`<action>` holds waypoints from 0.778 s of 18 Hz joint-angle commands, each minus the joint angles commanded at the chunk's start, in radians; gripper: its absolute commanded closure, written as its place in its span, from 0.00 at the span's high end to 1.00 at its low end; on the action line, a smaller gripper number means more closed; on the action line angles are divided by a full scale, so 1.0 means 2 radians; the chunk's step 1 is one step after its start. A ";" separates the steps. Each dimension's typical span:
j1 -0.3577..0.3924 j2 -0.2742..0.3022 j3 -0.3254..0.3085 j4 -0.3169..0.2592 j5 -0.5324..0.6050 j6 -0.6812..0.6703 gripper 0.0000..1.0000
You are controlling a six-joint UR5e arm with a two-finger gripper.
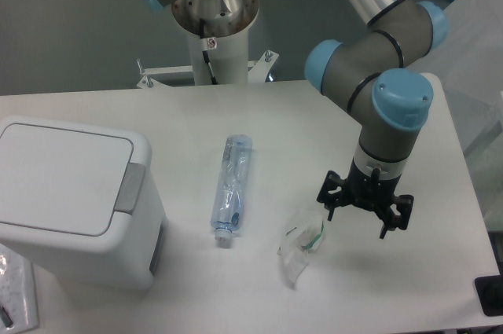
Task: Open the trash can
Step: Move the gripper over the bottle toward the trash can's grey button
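lid down and flat, the trash can (75,200) sits at the table's (314,114) left front corner, its grey push-latch (130,189) facing the middle where an arm can reach it. the gripper (364,220) hangs near the right front edge, fingers spread wide and holding nothing, well apart from the bin. between them lie a clear plastic bottle (232,185) and a crumpled wrapper (302,244), likely waiting as rubbish.
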 joint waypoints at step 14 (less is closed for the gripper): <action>-0.073 0.059 0.042 -0.001 -0.073 -0.156 1.00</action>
